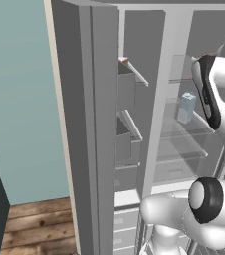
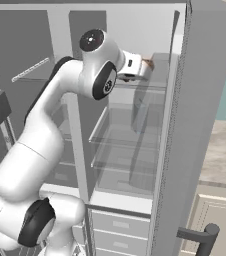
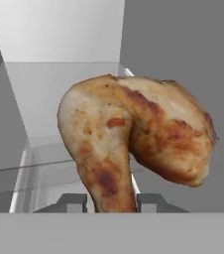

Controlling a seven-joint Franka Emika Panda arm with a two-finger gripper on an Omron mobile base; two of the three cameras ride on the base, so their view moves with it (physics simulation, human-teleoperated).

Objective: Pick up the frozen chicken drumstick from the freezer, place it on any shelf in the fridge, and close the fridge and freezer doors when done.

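The frozen chicken drumstick (image 3: 134,139) is brown-orange and lumpy, and its thinner end runs down between my fingertips (image 3: 72,202). My gripper (image 3: 111,203) is shut on that end. In the right base view my gripper (image 2: 135,67) is held high inside the fridge (image 2: 120,130), just above its top glass shelf, with the drumstick (image 2: 147,63) poking out past the hand. The freezer (image 1: 144,50) is the narrower compartment to the left. Its door (image 1: 79,124) and the fridge door (image 2: 205,125) both stand open.
A pale blue carton (image 1: 186,107) stands on a fridge shelf below the hand. Grey bins (image 1: 127,89) line the inside of the freezer door. Clear glass shelves (image 2: 115,160) and pale drawers (image 2: 120,225) sit lower. The fridge door's bar handle (image 2: 205,235) juts out at lower right.
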